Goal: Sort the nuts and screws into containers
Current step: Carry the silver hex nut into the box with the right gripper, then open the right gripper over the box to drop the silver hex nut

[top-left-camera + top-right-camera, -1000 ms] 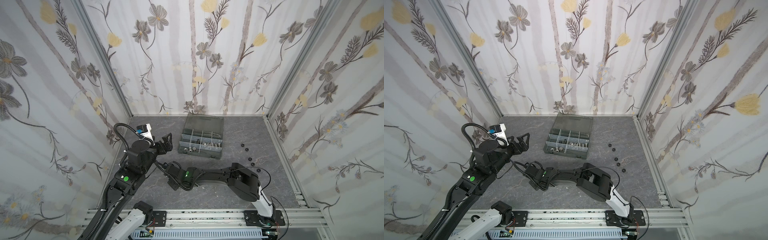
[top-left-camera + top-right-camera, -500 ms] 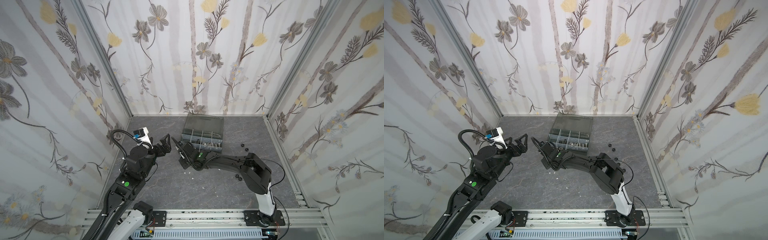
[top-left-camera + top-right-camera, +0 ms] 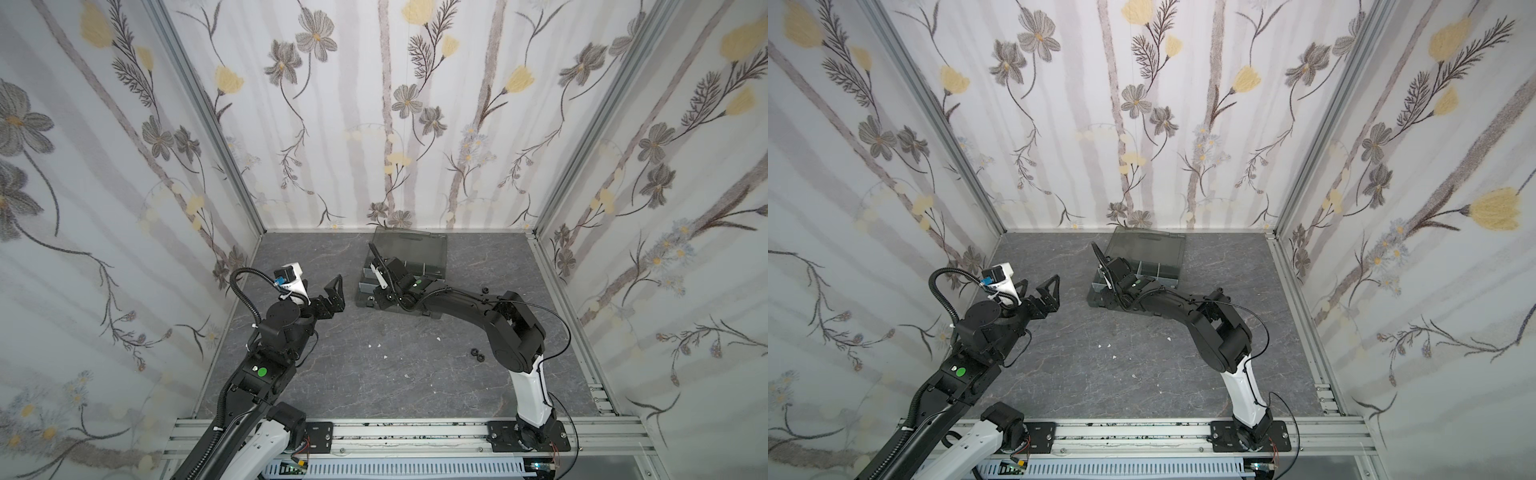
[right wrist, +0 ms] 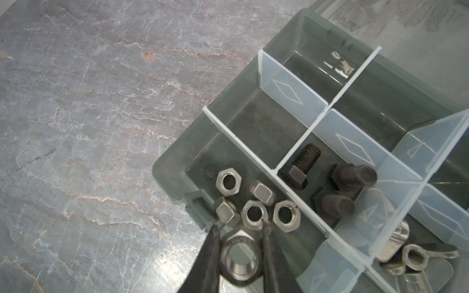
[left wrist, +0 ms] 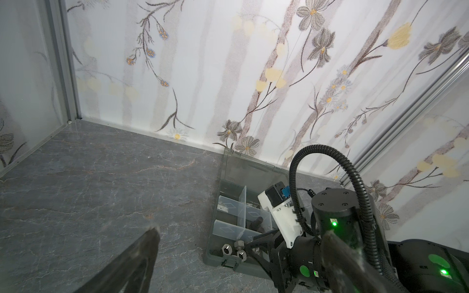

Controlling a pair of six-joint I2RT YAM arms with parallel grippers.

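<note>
The grey veined worktop (image 3: 374, 386) fills the floor of the flower-papered cell. The right arm (image 3: 511, 328) stretches from the front rail toward the back wall. The left arm (image 3: 282, 328) rises on the left with its wrist pointing toward the middle.

The dark grey-green organizer case (image 3: 1096, 291) sits near the back wall. Its smoky lid (image 3: 1146, 245) is swung open behind it, and pale dividers (image 4: 291, 93) split the inside into compartments.

The left pincer (image 3: 1036, 286) hangs released, jaws spread wide and holding nothing, beside the case but apart from it. The right pincer (image 4: 239, 251) is clenched on a large silver hex nut (image 4: 238, 256) over the case's corner. I cannot tell whether that nut is inside the wall line or just outside it.

Three black hex-head bolts (image 4: 303, 162) lie in the compartment next to the corner one. Silver wing nuts (image 4: 416, 256) lie in the next compartment along. Five silver hex nuts (image 4: 254, 214) are bunched in the corner compartment, just ahead of the pincer's tips.

Two black nuts (image 3: 477, 354) lie loose on the worktop beside the right arm, well apart from the case. A few white flecks (image 3: 376, 345) are scattered in the middle.
</note>
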